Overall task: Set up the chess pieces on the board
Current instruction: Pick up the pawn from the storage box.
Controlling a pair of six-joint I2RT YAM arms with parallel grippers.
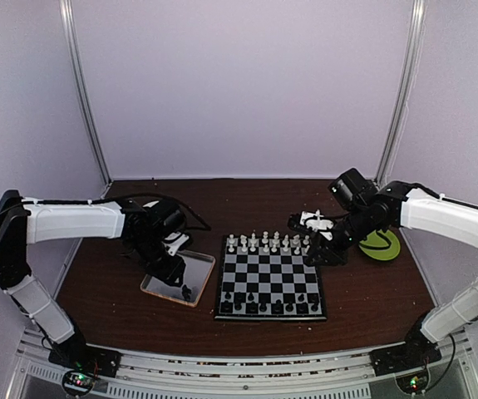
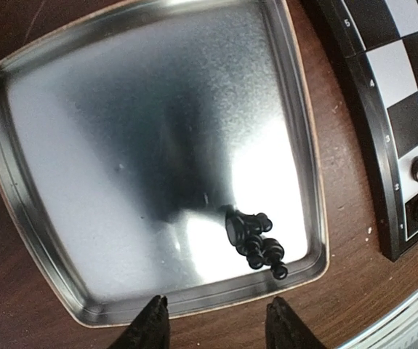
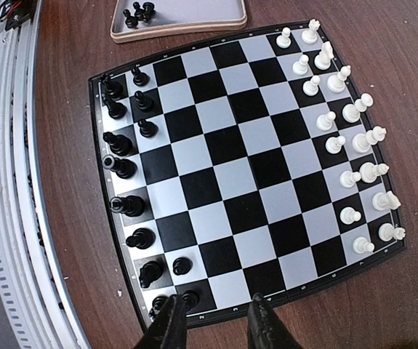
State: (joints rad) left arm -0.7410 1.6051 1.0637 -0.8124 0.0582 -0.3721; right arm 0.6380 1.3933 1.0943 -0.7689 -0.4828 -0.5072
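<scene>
White fills the far edge of the board (image 3: 245, 174); black's near edge has gaps. Leftover black chess pieces (image 2: 256, 243) huddle in the tray's (image 2: 307, 145) corner beside the board. The left gripper (image 2: 216, 327) hovers there, jaws apart and empty, and probably must single one out. The right gripper (image 3: 214, 320), also apart, hangs by the board's right edge.

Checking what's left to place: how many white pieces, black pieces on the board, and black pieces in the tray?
Small white chess pieces on the flat black-and-grey checked board: 16
Small black chess pieces standing on that board: 13
Loose black chess pieces in the silver metal tray: 3
Total: 32
</scene>
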